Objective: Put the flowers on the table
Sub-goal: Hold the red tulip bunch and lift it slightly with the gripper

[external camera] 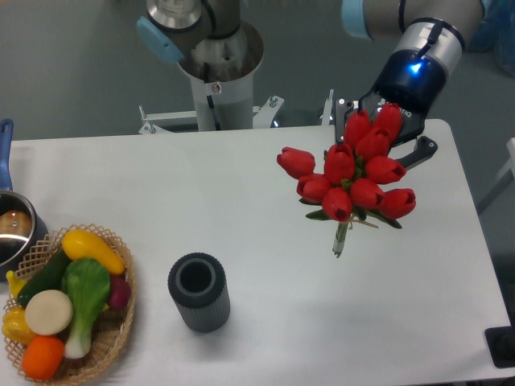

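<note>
In the upper right of the frame we see the gripper with the flowers in front of it; the red tulip buds cover the space between the fingers, so we cannot tell how far they are parted, though we judge they are clamped on the bunch, since it hangs clear of the table. The buds fan out toward the camera; one pale stem tip shows below them, pointing toward the lower edge of the frame. So the long axis of the bunch runs from the gripper down and forward, with bare tabletop directly beneath. We judge the coming move to be a slight raising, with the bunch still held clear of that white surface; the dark ribbed vase at lower centre and the basket of vegetables at lower left stand well apart from it.
</note>
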Available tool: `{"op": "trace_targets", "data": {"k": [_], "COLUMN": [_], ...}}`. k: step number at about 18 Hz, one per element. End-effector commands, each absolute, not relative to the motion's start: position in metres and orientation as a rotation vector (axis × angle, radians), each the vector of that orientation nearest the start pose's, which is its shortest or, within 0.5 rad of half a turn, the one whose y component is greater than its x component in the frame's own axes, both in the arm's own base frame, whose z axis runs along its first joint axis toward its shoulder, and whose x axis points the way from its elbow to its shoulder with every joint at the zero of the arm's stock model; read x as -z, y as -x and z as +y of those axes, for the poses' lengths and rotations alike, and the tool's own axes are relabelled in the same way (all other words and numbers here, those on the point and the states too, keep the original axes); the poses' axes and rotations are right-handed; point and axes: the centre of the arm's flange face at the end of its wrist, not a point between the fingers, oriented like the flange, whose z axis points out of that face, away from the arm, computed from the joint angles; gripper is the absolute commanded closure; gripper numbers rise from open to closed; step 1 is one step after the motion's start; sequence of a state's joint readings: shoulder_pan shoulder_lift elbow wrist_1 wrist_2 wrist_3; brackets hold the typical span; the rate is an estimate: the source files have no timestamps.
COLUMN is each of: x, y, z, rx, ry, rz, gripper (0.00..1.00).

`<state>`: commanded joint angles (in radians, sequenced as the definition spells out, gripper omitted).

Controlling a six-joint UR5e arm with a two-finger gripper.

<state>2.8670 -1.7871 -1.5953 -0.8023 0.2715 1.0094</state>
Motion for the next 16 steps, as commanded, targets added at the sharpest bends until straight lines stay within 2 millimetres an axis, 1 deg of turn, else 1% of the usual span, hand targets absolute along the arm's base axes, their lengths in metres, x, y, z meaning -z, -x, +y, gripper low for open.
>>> {"op": "trace_targets", "data": {"k": [5, 7, 9, 12, 14, 16], "x": [-0.514, -0.521, -0.532, -0.534, -0.537, -0.533], "y": [0.485, 0.481, 0.474, 0.469, 0.463, 0.453], "z": [0.375, 0.374, 0.370, 0.364, 0.360, 0.354], "rx": [0.109, 0.103, 0.098, -0.006, -0.060, -0.103], "ry": [1.806, 1.808, 1.817, 1.949, 2.008, 2.064], "rz": [0.100, 0.101, 0.082, 0.026, 0.002, -0.024], "gripper": [0.70, 0.70, 0.70, 0.70, 0.70, 0.70]}}
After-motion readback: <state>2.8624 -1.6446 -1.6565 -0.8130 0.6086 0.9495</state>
